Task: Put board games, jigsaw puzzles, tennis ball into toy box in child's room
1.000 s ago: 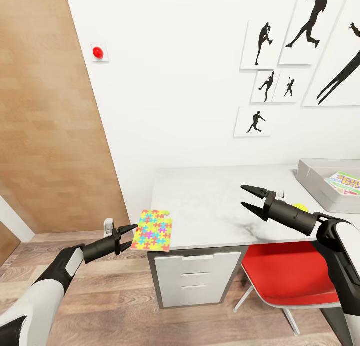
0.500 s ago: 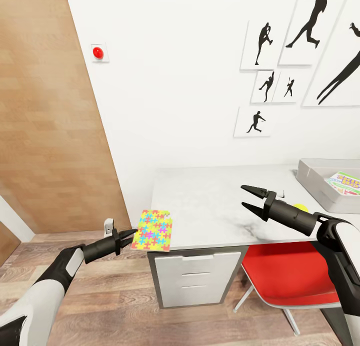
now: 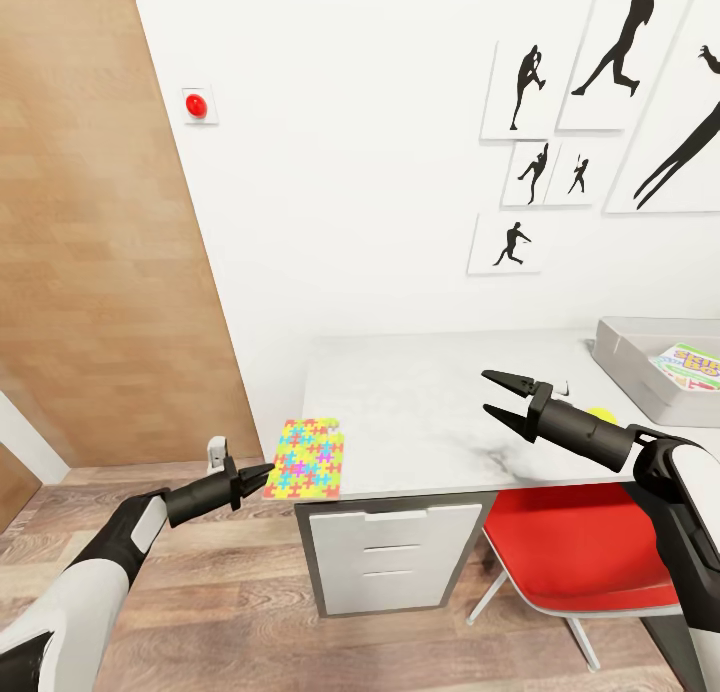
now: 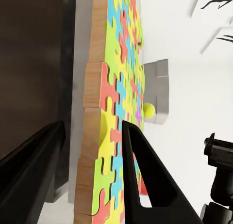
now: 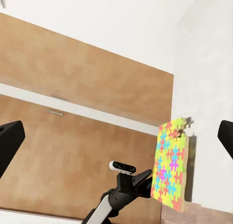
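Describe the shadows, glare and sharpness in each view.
Head view: even, soft light, no glare; a dark smudged shadow on the table under the right gripper. Left wrist view: the jigsaw puzzle is sharp, the left gripper's fingers are black silhouettes. Right wrist view: crisp, puzzle casting a narrow shadow.

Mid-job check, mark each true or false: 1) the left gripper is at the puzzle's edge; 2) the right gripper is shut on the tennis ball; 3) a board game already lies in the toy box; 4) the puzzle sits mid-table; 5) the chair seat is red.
1) True: the left gripper straddles the edge of the jigsaw puzzle.
2) False: the right gripper is open and empty; the tennis ball lies on the table.
3) True: a board game lies in the toy box.
4) False: it overhangs the table's left front corner.
5) True: chair.
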